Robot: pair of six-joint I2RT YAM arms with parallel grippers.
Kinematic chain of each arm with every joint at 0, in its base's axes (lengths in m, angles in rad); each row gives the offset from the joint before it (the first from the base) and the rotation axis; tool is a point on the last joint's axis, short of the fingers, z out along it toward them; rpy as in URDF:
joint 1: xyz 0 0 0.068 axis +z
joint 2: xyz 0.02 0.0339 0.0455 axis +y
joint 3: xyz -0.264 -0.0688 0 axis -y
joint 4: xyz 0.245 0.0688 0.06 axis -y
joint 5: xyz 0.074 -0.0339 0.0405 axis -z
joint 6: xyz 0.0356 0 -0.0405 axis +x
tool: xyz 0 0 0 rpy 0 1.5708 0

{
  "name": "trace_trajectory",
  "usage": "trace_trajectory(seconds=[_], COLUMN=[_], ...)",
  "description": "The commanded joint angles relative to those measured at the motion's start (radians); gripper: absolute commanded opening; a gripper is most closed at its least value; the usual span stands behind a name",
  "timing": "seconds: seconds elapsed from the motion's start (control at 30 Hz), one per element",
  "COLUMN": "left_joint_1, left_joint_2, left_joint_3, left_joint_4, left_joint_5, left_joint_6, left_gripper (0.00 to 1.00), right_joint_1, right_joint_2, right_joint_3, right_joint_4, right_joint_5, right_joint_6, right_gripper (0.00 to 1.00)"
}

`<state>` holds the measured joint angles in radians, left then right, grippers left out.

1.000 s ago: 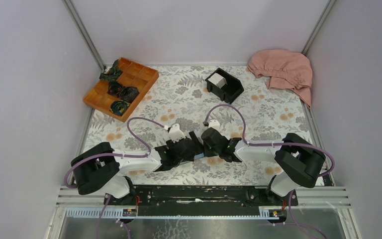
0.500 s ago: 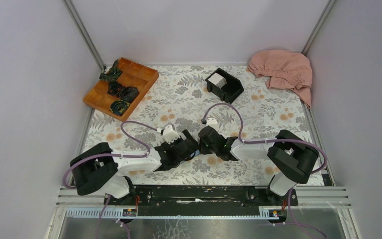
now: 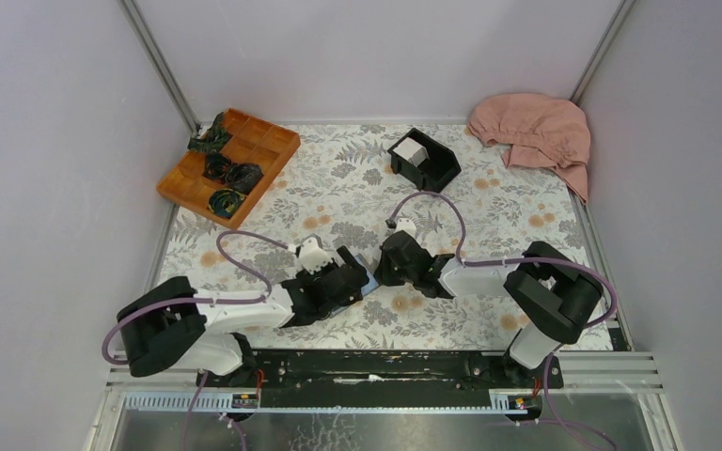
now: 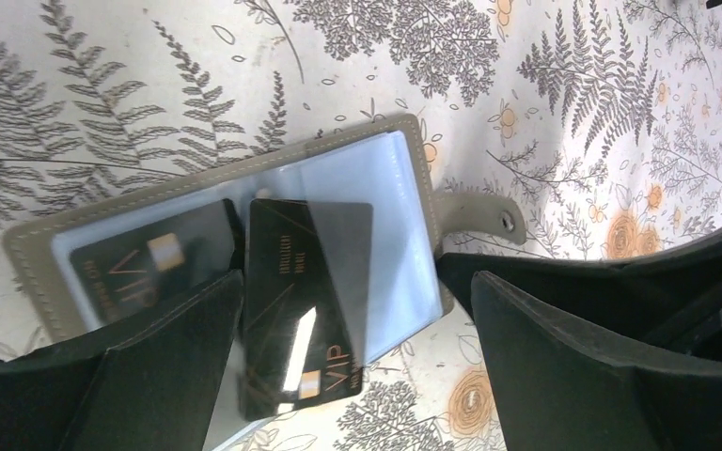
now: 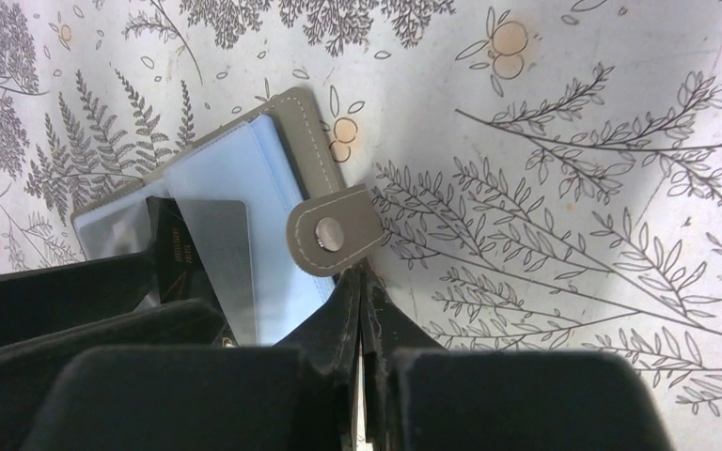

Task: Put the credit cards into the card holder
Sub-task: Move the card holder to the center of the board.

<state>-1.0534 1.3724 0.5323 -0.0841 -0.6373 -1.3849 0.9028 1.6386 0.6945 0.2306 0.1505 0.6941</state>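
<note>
The card holder [image 3: 372,283] lies open on the floral bench [image 3: 526,216], near the middle of its near half, between the tips of the two arms. Its outer rim is grey and its inside shows clear sleeves over blue [image 4: 376,188]. A grey snap tab [image 5: 331,232] sticks out from its right edge.

One dark card with gold print [image 4: 146,272] sits fully inside the sleeve of one half. A second dark card [image 4: 306,291] is only partly under the sleeve of the blue half. Its other end juts over the holder's edge toward the left jaws.

The left arm [image 3: 244,310] reaches in from the near left. The left jaws are spread wide, one side on each flank of the jutting card, and hold nothing.

The right arm [image 3: 489,277] comes in from the right. The right jaws are closed tight together, with their tips right at the near edge of the snap tab. Whether they pinch that edge cannot be told.

Far from the holder, a black open box [image 3: 432,169] holds a white block-like object [image 3: 412,150]. A wooden tray [image 3: 273,141] with dark bundles sits at the far left, and a pink cloth [image 3: 536,127] lies at the far right corner.
</note>
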Motion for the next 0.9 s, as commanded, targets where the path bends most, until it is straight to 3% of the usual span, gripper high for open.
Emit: trace_trajectory(seconds=[0.0,0.27,0.57,0.87], left_joint_1=[0.005,0.004,-0.008,-0.057], left_joint_2=[-0.039,-0.067,-0.102,-0.093], left_joint_3=[-0.069,-0.078,-0.129,-0.093], left_joint_4=[-0.174,-0.166,0.041,0.047], left_joint_5=[-0.039,-0.012,0.127,0.175], left_joint_6=[0.079,0.099,0.198,0.205], left_gripper=[1.00,1.00,1.00,0.99], right_joint_1=[-0.069,-0.076,-0.077,-0.076], right_joint_2=[0.057,0.064,0.071,0.073], right_joint_3=[-0.059,-0.053,-0.047,-0.039], right_joint_4=[-0.176,-0.166,-0.160,-0.162], right_joint_5=[0.091,0.079,0.073,0.074], right_joint_6=[-0.052,-0.054,-0.060,-0.064], right_gripper=[0.01,0.01,0.01,0.00])
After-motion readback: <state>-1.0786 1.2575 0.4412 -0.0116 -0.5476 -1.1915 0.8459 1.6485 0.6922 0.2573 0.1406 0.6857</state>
